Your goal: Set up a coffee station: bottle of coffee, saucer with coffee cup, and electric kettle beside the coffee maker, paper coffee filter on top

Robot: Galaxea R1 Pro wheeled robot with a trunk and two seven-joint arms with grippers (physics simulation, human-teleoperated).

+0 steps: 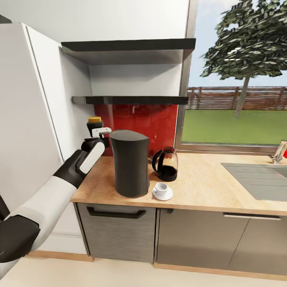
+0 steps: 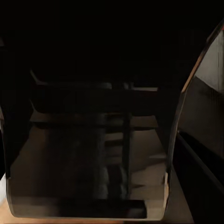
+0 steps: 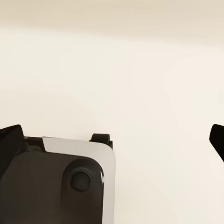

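Left pincer point(image 1: 99, 134) clamped on coffee bottle point(image 1: 95, 126), close behind coffee maker point(image 1: 130, 162), near countertop point(image 1: 199, 179) edge.

No legible text, label, brand, number or sign appears on any surface; the coffee maker point(image 1: 130, 162) has a plain dark casing without markings; the bottle of coffee point(image 1: 95, 126), at the far left of the countertop point(image 1: 207, 187), shows no readable label; the cabinet fronts are unmarked.
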